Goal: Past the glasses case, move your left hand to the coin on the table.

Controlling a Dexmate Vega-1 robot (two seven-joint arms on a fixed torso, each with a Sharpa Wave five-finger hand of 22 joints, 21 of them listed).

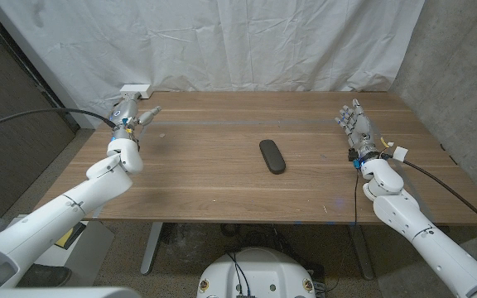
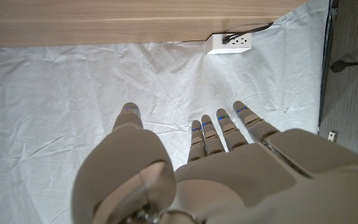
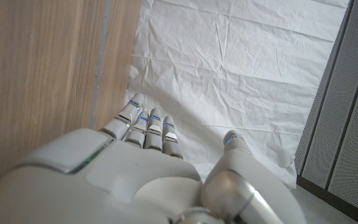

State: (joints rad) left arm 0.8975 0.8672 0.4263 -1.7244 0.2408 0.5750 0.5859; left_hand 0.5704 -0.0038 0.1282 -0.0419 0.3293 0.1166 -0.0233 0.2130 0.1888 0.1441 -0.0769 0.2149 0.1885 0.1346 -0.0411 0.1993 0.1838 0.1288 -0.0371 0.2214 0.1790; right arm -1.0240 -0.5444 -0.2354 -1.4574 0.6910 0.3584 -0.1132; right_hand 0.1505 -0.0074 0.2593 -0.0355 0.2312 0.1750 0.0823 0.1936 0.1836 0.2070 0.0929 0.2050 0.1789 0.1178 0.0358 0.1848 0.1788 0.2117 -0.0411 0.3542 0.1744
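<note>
A dark oval glasses case point(image 1: 272, 156) lies near the middle of the wooden table point(image 1: 222, 182). A tiny pale spot that looks like the coin point(image 1: 162, 135) sits at the far left, well to the left of the case. My left hand point(image 1: 132, 116) hovers by the table's back left corner, just left of that spot, with its fingers straight and apart and nothing in them. From the left wrist camera its fingers point(image 2: 219, 134) reach toward the white curtain. My right hand point(image 1: 358, 127) stands upright at the right side, fingers point(image 3: 148, 127) extended, holding nothing.
A white power strip point(image 1: 136, 88) sits at the table's back left edge, right behind my left hand, and is also seen from the wrist point(image 2: 229, 42). A white curtain point(image 1: 222, 41) hangs behind the table. A black cable point(image 1: 23, 117) trails off my left arm.
</note>
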